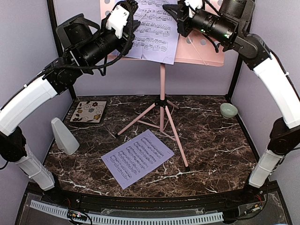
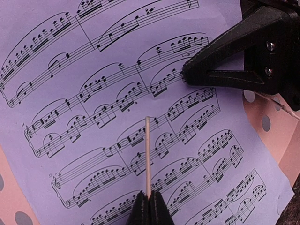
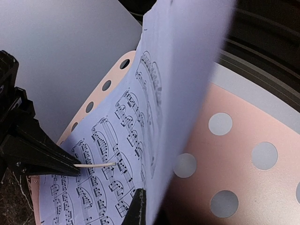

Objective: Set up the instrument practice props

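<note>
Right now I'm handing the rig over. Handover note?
Left end effector: shut on a white stick, its tip at the first page.
Right end effector: shut on that page's edge, bowing it off the pink music stand.
Done: stand upright, first page against it.
Left: second page flat on the table, metronome at its left side.

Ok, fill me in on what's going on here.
Both arms are up at the stand. One page sits on its plate. The right tool appears shut on that page's right side, which curls off the plate. The left tool is shut on a thin stick pointing across the page. A second page lies flat on the table, and the metronome stands at the table's left; neither is being touched.
</note>
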{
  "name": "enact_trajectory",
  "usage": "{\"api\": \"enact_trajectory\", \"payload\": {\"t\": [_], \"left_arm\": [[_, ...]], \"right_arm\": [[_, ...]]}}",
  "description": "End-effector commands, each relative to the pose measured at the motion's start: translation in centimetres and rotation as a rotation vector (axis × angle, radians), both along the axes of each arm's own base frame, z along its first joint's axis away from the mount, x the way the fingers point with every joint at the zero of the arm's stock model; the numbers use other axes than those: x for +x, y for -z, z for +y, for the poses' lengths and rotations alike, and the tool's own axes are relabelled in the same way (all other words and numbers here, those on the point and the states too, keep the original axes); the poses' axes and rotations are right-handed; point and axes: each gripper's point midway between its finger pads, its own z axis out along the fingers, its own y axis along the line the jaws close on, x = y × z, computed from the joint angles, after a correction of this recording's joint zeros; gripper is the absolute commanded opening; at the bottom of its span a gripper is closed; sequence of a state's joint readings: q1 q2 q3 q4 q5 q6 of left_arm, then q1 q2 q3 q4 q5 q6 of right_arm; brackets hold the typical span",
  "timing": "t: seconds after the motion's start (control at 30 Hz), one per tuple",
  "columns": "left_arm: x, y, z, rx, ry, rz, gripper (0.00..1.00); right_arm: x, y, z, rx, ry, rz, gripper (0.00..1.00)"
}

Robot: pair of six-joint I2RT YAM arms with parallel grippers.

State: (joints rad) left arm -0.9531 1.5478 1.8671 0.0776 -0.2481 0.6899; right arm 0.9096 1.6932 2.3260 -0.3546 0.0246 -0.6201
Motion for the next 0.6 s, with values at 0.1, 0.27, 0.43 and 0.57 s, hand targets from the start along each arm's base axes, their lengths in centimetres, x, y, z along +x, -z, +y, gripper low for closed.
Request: {"api": "enact_trajectory", "payload": {"t": [0.1, 0.27, 0.43, 0.57], "left_arm": [[-1.4, -2.6, 1.8, -0.084, 0.020, -0.043, 0.00], [-1.1, -2.6, 1.9, -0.086, 0.015, -0.042, 0.00], [-0.9, -2.3, 2.0, -0.077, 0.004, -0.038, 0.00], [-0.8, -1.9, 2.0, -0.069, -0.004, -0.036, 0.00]], "right_arm": [[-0.8, -3.4, 0.1, 0.068, -0.002, -0.148, 0.08], [-0.3, -3.4, 1.1, 0.087, -0.009, -0.170, 0.15], [-0.3, -4.0, 1.3, 0.113, -0.004, -0.192, 0.24], [-0.1, -4.1, 1.1, 0.124, 0.013, -0.198, 0.33]]}}
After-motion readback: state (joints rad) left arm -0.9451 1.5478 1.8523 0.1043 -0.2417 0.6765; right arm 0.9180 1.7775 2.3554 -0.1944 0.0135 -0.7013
